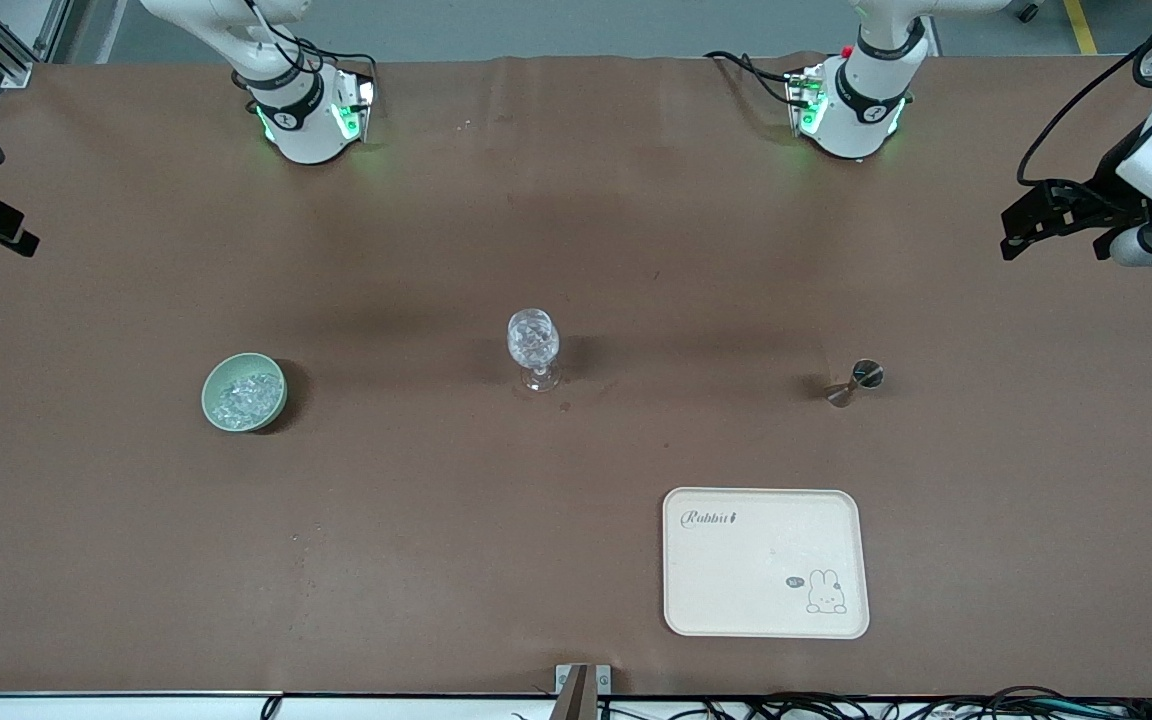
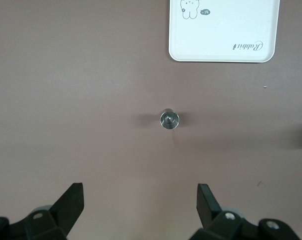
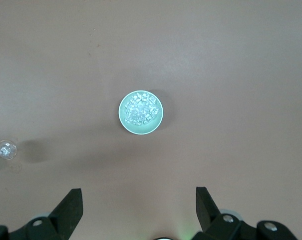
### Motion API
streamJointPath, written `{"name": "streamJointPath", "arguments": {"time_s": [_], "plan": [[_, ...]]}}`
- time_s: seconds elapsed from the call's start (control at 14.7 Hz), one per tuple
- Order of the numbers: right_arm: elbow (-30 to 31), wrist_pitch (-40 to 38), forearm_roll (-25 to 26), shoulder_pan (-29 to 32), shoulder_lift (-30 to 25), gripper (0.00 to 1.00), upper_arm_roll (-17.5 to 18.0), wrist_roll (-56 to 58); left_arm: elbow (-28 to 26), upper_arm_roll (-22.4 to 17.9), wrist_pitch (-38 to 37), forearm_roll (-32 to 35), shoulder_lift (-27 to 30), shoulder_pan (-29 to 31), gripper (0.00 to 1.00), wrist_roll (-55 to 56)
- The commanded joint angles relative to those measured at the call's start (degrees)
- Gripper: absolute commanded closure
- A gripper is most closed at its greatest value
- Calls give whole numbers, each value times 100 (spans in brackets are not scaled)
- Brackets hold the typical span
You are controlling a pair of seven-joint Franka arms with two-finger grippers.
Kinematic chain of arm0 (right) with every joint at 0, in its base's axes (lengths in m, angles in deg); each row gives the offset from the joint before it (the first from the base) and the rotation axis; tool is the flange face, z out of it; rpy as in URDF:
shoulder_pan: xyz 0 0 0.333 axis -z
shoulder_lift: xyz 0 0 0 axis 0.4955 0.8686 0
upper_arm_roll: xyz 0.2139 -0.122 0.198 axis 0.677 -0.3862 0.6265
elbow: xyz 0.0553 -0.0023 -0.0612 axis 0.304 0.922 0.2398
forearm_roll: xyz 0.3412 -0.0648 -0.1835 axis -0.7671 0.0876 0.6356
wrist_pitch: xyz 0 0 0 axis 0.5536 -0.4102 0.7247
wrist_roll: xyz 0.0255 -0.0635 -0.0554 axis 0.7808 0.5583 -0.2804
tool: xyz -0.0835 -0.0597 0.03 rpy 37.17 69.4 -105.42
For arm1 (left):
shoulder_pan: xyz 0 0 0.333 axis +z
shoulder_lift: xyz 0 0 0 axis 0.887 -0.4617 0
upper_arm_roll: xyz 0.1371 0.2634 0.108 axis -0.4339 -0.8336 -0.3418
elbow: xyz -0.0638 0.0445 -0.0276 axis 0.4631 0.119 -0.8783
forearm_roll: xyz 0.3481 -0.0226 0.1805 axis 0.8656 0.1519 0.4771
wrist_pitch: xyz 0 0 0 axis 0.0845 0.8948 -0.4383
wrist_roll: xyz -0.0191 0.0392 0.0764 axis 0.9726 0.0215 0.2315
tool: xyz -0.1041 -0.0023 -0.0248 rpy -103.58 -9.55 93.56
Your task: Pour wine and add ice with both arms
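On the cream tray (image 1: pixel 766 600), "Rabbit" is printed.

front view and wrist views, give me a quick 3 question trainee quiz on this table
1. True or false: the ice lies in the green bowl.
2. Which thing stands nearest the front camera? A) wine glass B) metal jigger C) cream tray
3. Fill in: the left claw hangs high over the ____, fingers apart, as the right claw does over the bowl.

Key: 1 true; 2 C; 3 jigger
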Motion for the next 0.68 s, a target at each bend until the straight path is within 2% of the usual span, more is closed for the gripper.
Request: {"name": "streamJointPath", "arguments": {"time_s": [0.0, 0.2, 0.34, 0.61], "plan": [[-25, -57, 13, 42, -44, 0, 42, 72, 58, -9, -7, 22, -20, -11, 0, -49], [-34, -48, 13, 51, -44, 0, 42, 72, 137, -18, -7, 31, -98, -2, 0, -14], [-42, -48, 13, 51, -44, 0, 42, 80, 400, -18, -7, 31, -370, 33, 0, -32], [-43, -39, 21, 42, -35, 0, 42, 115, 550, -27, 11, 22, -889, 42, 0, 29]]}}
